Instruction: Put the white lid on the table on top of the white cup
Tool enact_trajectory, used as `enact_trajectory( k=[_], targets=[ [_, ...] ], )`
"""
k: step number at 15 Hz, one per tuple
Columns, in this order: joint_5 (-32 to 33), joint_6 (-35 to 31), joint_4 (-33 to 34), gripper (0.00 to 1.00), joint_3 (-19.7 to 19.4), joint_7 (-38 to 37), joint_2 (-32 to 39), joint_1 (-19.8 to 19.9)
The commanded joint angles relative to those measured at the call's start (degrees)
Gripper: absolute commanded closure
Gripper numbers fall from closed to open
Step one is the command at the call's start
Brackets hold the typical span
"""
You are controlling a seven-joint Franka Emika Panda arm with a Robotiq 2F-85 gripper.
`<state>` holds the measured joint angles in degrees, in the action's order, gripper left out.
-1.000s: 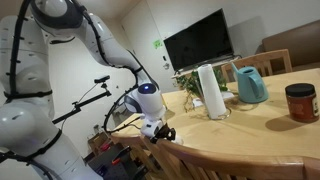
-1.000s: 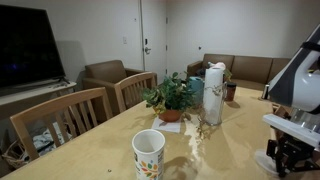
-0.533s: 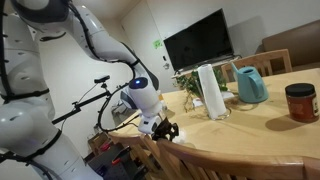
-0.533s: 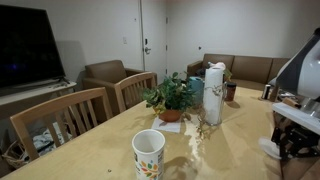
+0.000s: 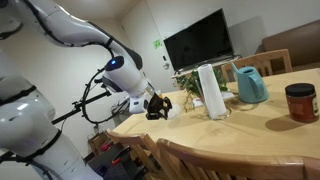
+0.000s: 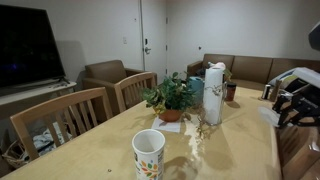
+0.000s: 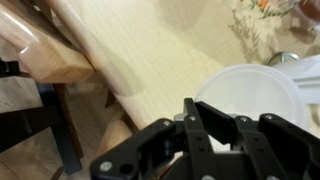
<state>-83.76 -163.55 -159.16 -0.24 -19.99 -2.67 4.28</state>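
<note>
The white lid (image 7: 255, 92) fills the right of the wrist view as a flat white disc. My gripper (image 7: 197, 108) is shut on its near edge and holds it above the table edge. In both exterior views the gripper (image 5: 157, 105) (image 6: 291, 100) hangs raised over the end of the wooden table (image 6: 225, 150). The white cup (image 6: 148, 154), with yellowish print on its side, stands upright near the table's front in an exterior view, well away from the gripper. No cup shows in the wrist view.
A tall white roll (image 5: 210, 90) (image 6: 213, 93), a teal jug (image 5: 250, 85), a black-lidded jar (image 5: 300, 102) and a potted plant (image 6: 170, 98) stand on the table. Wooden chairs (image 6: 60, 115) line its side, and one chair back (image 7: 40, 50) lies below the gripper.
The arm has swung upward and along the table, carrying the gripper from low at the table edge to well above it. The jaws stayed shut.
</note>
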Motion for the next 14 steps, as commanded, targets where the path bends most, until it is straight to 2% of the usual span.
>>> enact_trajectory(
  k=[1, 4, 8, 9, 10, 14],
  targets=[
    [-1.24, 3.95, 0.19, 0.98, 2.24, 4.52, -5.37, -2.46],
    [-2.25, 7.3, -0.24, 0.98, 4.04, 9.17, -8.39, -4.94],
    [-3.96, 12.35, -0.8, 0.98, 4.39, 19.12, -10.98, -7.31],
    [-1.71, 9.79, 0.5, 0.98, 4.64, 14.16, -8.03, -6.66],
    [-1.83, 10.08, 0.46, 0.93, 4.69, 14.8, -8.25, -6.8],
    [-1.76, 10.04, 0.44, 0.93, 4.64, 14.78, -7.83, -6.74]
  ],
)
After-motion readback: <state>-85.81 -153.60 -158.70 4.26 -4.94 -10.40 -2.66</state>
